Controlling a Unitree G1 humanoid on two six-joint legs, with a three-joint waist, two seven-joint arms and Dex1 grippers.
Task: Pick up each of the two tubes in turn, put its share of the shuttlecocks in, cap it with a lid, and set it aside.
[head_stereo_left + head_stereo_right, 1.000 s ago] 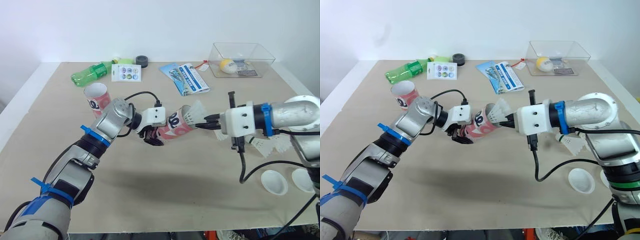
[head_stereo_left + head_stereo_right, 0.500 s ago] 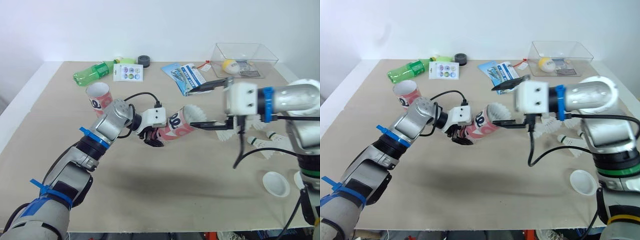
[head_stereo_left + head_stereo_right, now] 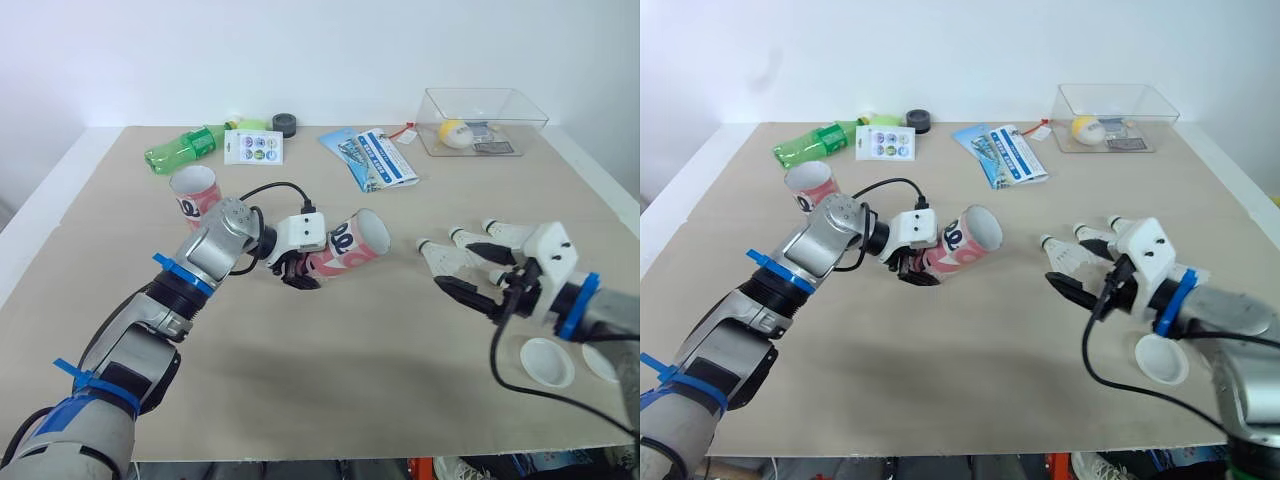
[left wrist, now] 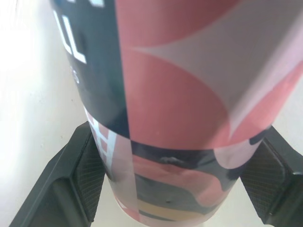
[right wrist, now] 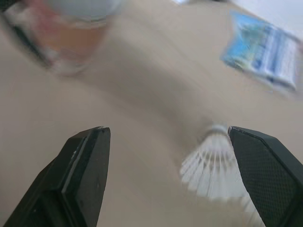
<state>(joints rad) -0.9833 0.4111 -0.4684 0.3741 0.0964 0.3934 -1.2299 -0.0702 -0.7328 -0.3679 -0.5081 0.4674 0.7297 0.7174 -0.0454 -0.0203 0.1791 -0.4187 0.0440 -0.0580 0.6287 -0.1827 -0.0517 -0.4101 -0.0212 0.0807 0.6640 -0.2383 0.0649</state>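
Setting: beige table [image 3: 330,400] against a plain white wall [image 3: 300,50].
Left gripper [image 3: 300,276]: closed around the lower end of a pink tube [image 3: 350,243], one finger on each side.
Held tube: near the middle of the table, tipped about halfway over, open mouth facing up and to the right.
Second tube [image 3: 194,196]: stands upright, mouth up, toward the back left corner, apart from the held one.
Right gripper [image 3: 468,270]: fingers spread wide, gripping nothing, low over the table near the right edge.
Shuttlecocks [image 3: 450,258]: lie on the table at the right gripper; in the right wrist view one lies between the two spread fingers.
Lids [image 3: 547,362]: two white ones, side by side near the front right corner.
Back edge, left to right: green bottle [image 3: 185,147] on its side, sticker card [image 3: 252,146], black tape roll [image 3: 284,123], blue leaflet [image 3: 370,155], clear box [image 3: 520,110] with a yellow ball [image 3: 454,131] inside.
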